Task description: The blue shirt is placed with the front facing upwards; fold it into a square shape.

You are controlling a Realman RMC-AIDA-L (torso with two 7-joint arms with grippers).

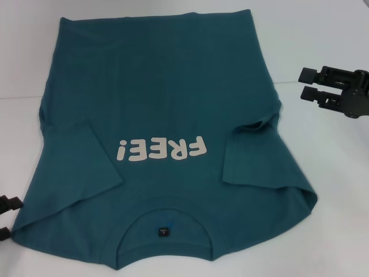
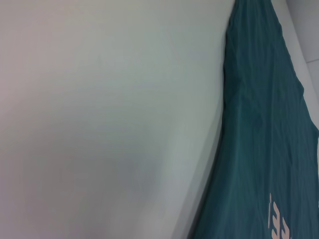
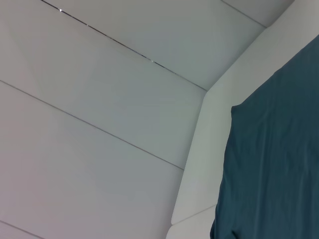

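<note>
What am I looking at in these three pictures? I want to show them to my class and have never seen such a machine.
A two-armed robot faces a white table. The big picture comes from a camera on its head; the other two from cameras on its wrists. A blue shirt lies flat, print upward, collar nearest the robot, both sleeves folded inward. The right gripper hovers open beside the shirt, holding nothing. The left gripper only peeks in at the shirt's near corner. Each wrist picture shows table and part of the shirt, but the right one shows mostly white wall.
</note>
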